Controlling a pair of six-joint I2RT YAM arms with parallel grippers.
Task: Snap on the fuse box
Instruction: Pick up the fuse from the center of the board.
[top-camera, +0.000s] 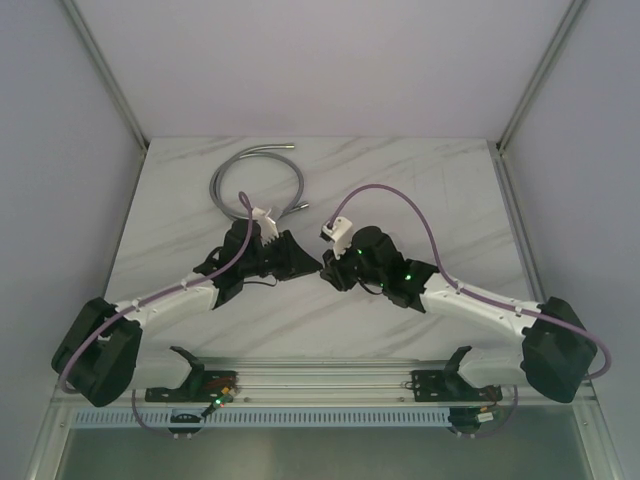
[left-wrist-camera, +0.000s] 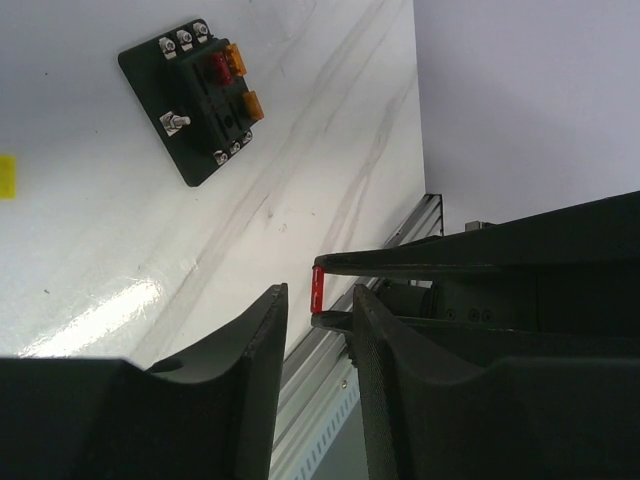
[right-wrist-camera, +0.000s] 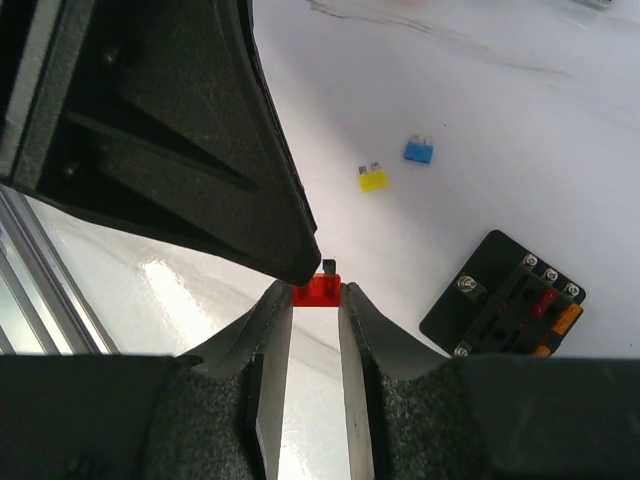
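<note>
Fuse box (left-wrist-camera: 195, 100) flat on table (top-camera: 420, 180); red fuse (left-wrist-camera: 318, 288) pinched by right gripper (right-wrist-camera: 316, 305)

The white marble table fills the view from above; the left arm (top-camera: 170, 292) and right arm (top-camera: 480, 305) reach inward and meet tip to tip near its middle; a grey cable (top-camera: 255, 180) lies looped at the far side. The black fuse box lies flat on the table, apart from both grippers, with red and orange fuses seated in its slots. The right gripper is clamped on the red fuse at its very fingertips; the left gripper (left-wrist-camera: 320, 310) has its jaws apart, one on either side of that fuse, with a gap showing on each side in its wrist view. A yellow fuse (right-wrist-camera: 372, 178) and a blue fuse (right-wrist-camera: 418, 151) lie loose on the table, just beside each other.
</note>
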